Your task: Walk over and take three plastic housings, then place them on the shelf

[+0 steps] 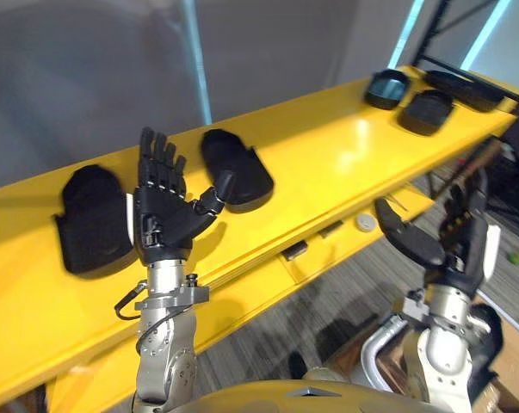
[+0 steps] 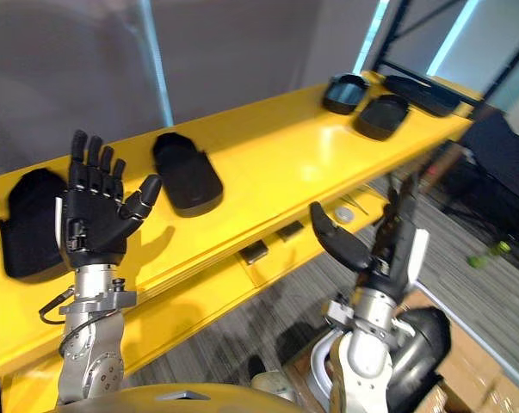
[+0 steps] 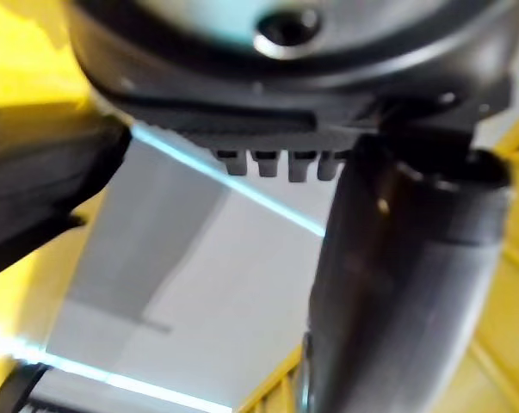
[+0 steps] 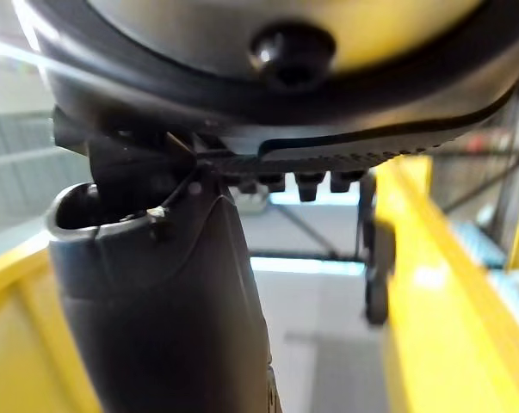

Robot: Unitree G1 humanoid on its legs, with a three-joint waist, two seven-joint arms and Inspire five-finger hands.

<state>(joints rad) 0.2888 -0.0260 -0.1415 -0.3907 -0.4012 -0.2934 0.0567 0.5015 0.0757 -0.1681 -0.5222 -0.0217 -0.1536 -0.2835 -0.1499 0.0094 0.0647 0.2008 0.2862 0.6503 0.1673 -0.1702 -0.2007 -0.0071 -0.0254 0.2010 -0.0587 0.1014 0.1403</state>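
Observation:
Two black plastic housings lie on the yellow shelf (image 1: 328,146): one at the left (image 1: 91,219), one a little further right (image 1: 237,168). My left hand (image 1: 164,215) is raised between them, in front of the shelf's edge, open, with straight fingers and nothing in it. My right hand (image 1: 461,237) is lower, off the shelf's right front, also open, with its thumb (image 4: 164,310) spread wide and empty. At the shelf's far right end lie three more black housings (image 1: 386,88), (image 1: 427,112), (image 1: 464,89).
Below the shelf runs a lower yellow ledge with a small black part (image 1: 295,250) and a round grey piece (image 1: 365,223). Cardboard boxes lie in a grey-rimmed cart at the lower right. A dark rack frame (image 2: 397,34) rises behind the shelf's far end.

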